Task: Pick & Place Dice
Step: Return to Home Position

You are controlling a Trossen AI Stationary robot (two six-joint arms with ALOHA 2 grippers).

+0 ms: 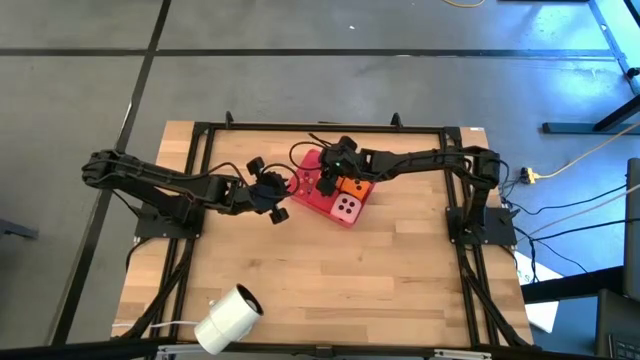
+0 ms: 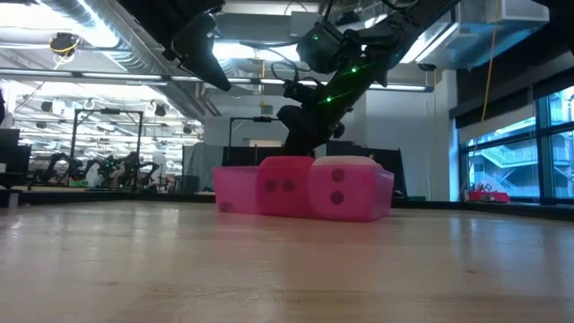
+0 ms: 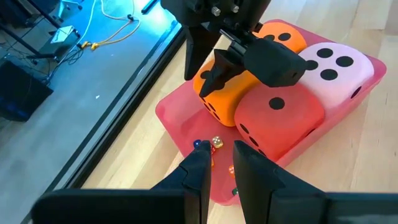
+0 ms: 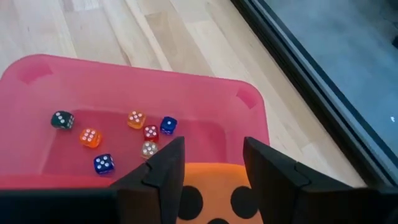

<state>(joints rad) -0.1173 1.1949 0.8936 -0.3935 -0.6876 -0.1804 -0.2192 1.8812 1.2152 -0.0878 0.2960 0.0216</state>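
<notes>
A red tray (image 1: 312, 196) sits mid-table and holds the big soft dice. In the left wrist view I see two orange dice (image 3: 225, 99) (image 3: 283, 34), a red die (image 3: 280, 115) and a pink die (image 3: 336, 62) packed together in it. My right gripper (image 4: 214, 155) (image 1: 328, 180) reaches down over the tray's far left part, toward the left orange die. My left gripper (image 3: 221, 158) (image 1: 277, 205) hovers just left of the tray, its fingers a narrow gap apart, holding nothing. In the low view the red die (image 2: 285, 187) and pink die (image 2: 341, 188) hide the orange ones. My right gripper has its two fingers part open above the orange die (image 4: 214, 186). They come from above, slanting down from the table's right. The die's pipped top face points up. Its underside still rests on the tray.
Several tiny coloured dice (image 4: 124, 134) lie loose on the tray's bare floor beyond the left orange die. A white cylindrical object (image 1: 228, 318) stands at the table's near left edge. A black frame (image 1: 320, 127) borders the table. Bare wood spreads across the near half.
</notes>
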